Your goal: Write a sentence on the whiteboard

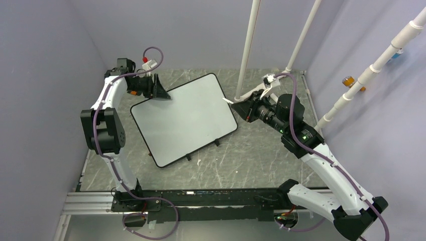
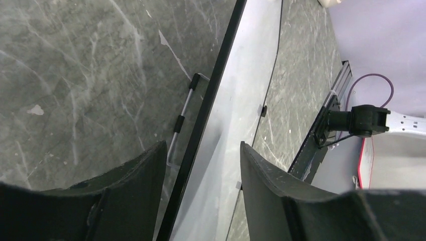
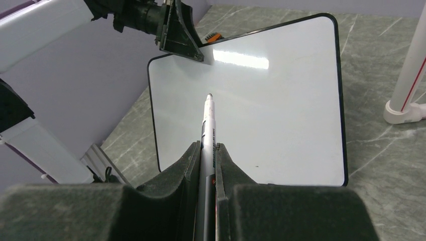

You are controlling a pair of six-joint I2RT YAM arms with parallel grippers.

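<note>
The whiteboard lies slanted on the grey table, its face plain white; no sentence is written on it yet. My left gripper is at the board's far left edge. In the left wrist view its fingers stand open on either side of the board's dark rim, with a gap on both sides. My right gripper is shut on a white marker that points over the whiteboard, its tip held above the face. From above, this right gripper hovers off the board's right edge.
Two white poles rise behind the board, and one has its base close to the board's right side. A slanted white pipe runs along the right wall. A metal foot props the board. A rail spans the near edge.
</note>
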